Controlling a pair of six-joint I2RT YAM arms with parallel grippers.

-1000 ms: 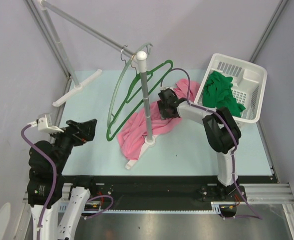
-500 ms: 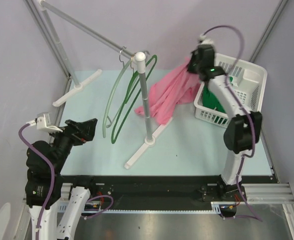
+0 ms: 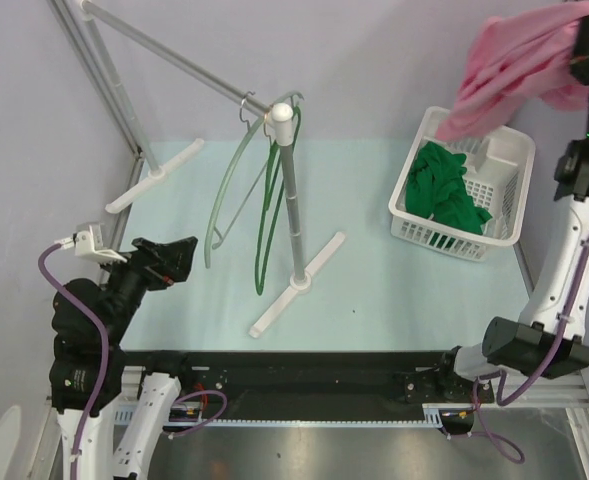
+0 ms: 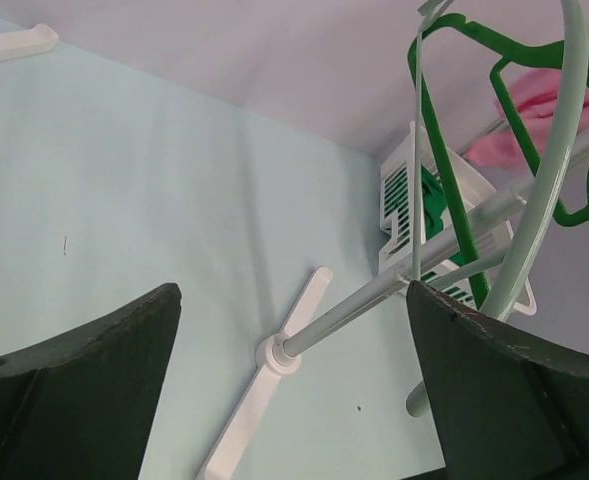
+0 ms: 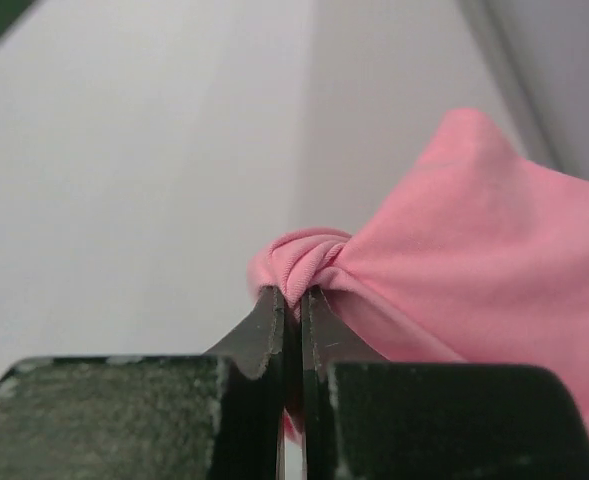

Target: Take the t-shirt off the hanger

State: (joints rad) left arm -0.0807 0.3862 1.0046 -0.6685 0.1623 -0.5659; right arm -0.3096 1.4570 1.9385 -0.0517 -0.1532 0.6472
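The pink t-shirt is clamped in the right end effector, high over the basket — clear of the hangers, so removal is judged done bar release; the left end effector is spread wide, empty.

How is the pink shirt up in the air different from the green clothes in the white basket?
The pink fabric t-shirt is pinched in the right arm's fingers and hangs high in the air; the green crumpled garment lies loose inside the white plastic laundry basket. The pink t-shirt drapes downward in long folds; the green garment is bunched in a heap. Both are soft cloth.
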